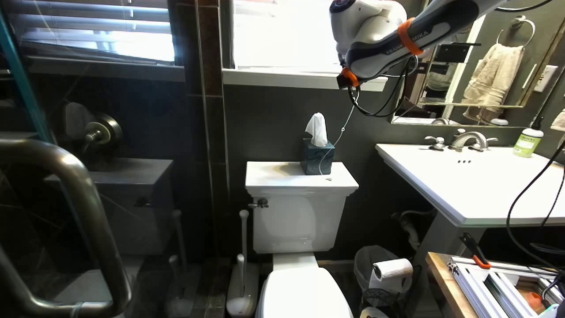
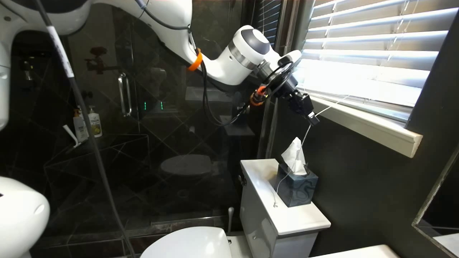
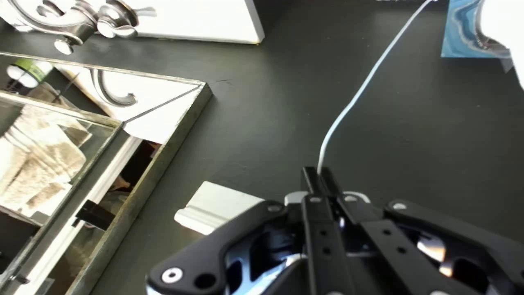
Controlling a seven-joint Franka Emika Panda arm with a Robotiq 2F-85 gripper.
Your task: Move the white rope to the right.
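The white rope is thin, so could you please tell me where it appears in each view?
In an exterior view, the rope is right of centre, slanting down-left below the arm.
In an exterior view, the rope is right of centre, bending at the gripper.
In the wrist view, the rope runs from the gripper to the top edge, right of centre.
Shared landmark: the tissue box.

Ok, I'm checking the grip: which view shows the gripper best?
The wrist view: up close, the gripper is shut on the white string. The exterior views show less: a small, distant gripper, or the arm seemingly hiding most of it.
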